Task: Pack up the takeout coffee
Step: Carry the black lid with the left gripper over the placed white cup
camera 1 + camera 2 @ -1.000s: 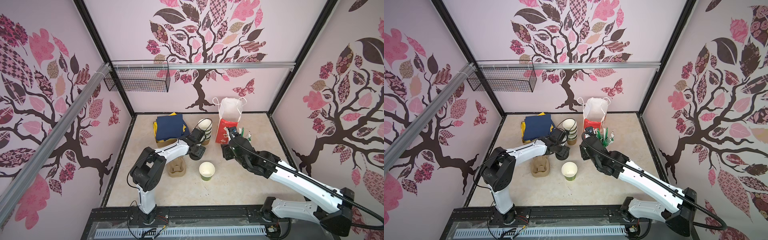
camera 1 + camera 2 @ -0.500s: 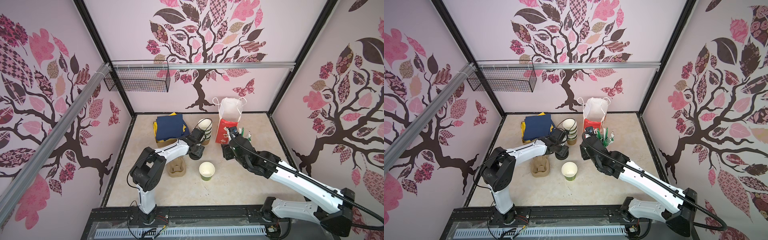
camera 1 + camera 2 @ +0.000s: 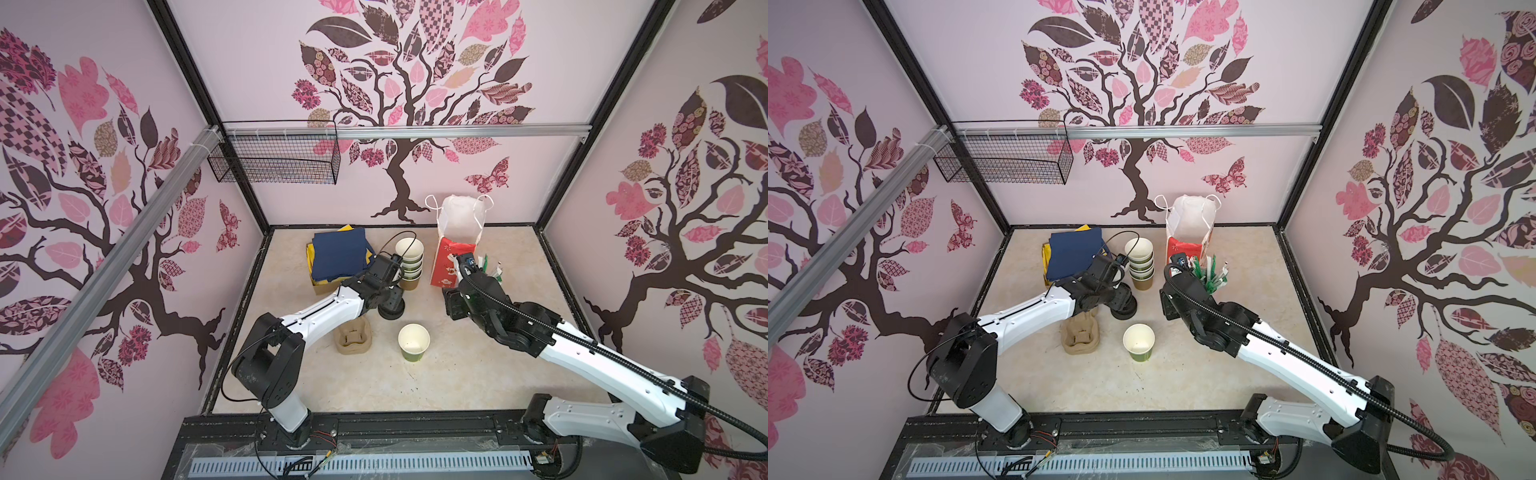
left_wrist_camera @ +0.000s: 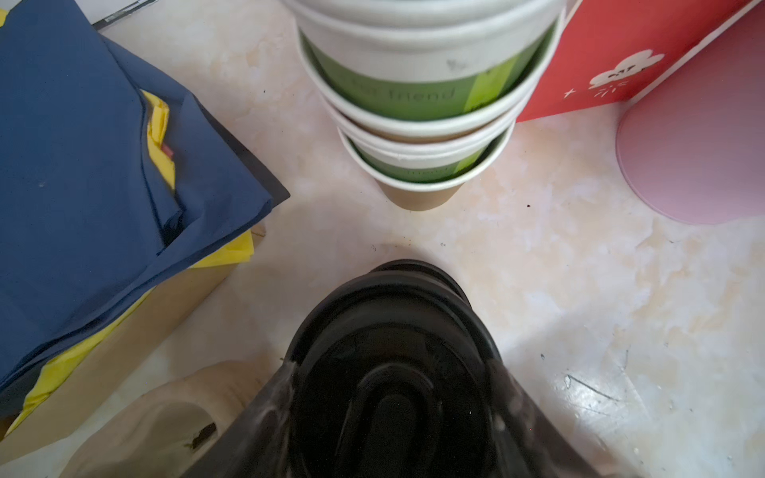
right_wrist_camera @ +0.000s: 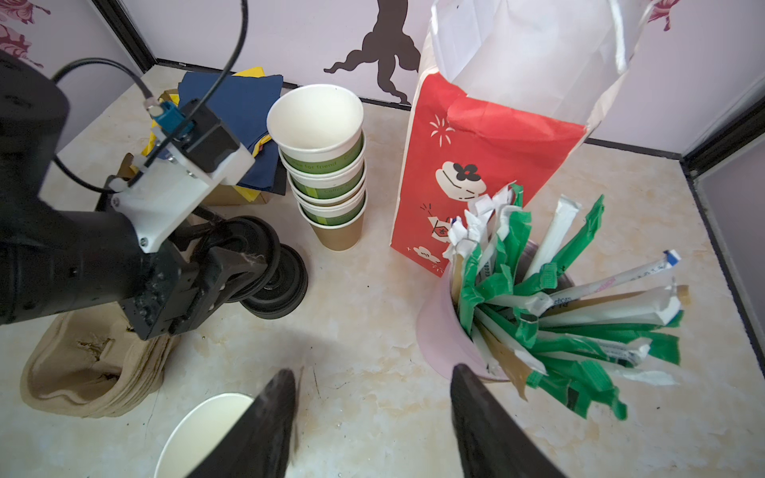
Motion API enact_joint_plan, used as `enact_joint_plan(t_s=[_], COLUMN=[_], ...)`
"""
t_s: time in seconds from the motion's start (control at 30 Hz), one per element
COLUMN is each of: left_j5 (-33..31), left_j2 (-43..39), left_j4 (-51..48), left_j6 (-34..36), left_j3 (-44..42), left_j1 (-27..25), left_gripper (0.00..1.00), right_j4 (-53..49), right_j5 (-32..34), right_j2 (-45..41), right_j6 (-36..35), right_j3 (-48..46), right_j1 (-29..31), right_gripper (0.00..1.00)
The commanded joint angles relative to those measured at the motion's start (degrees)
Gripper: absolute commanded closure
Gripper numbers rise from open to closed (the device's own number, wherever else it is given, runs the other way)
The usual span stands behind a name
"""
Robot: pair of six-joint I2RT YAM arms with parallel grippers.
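listing table (image 3: pixel 478 374) contents. one green cup (image 3: pixel 413 341): upright, lidless, white inside, alone at mid-table, just beside a stack of pulp carriers (image 3: pixel 353 337). left gripper (image 4: pixel 393 397): clenched on a black lid (image 4: pixel 393 314) by opposite edges, the lid tilted over the lid stack (image 5: pixel 281 289); whether the two touch cannot be told. right gripper (image 5: pixel 372 414): released, jaws part open, nothing between them, hovering over bare table between the green cup and a pink holder (image 5: pixel 434 339) of wrapped sticks. toward the back wall: nested cups (image 3: pixel 409 259), green ones in a brown one; red-and-white paper bag (image 3: pixel 455 249), upright, mouth open; blue napkins (image 3: pixel 338 253) on a cardboard box.
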Motion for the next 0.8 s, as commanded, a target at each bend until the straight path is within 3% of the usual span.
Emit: enact_joint_plan(t_s=[0.0,0.17,0.37,0.5,0.77], left_j5=[2.17,6.51,14.22,14.13,12.28], left_j2=[-4.01,-12.36,-23.14,-29.35,-29.98], left_j4=[2.63,6.64,4.57,3.72,1.13], left_j6=[-0.17,2.36,5.09,9.44,17.55], left_j3=[-4.13,-10.11,-15.75,-19.92,-21.08], left_j1=[-0.29,-0.23,-1.01,-6.07,-16.29], left_gripper=[0.34,0.34,0.35,0.36,0.34], right_j4=[-0.93,-1.29,-2.92,-3.24,-3.53], right_j5=[0.76,0.76,1.81,1.45,0.26], right_j2=[-1.89,-2.50,-3.36,-4.60,-5.64], right_j6=[0.01,0.19,0.72,1.70,1.71], right_j3=[1.99,1.87,1.99,0.90,0.46], right_j1=[-0.12,-0.23,-0.54,-1.30,-3.20], right_gripper=[0.37,0.37,0.37,0.37,0.36])
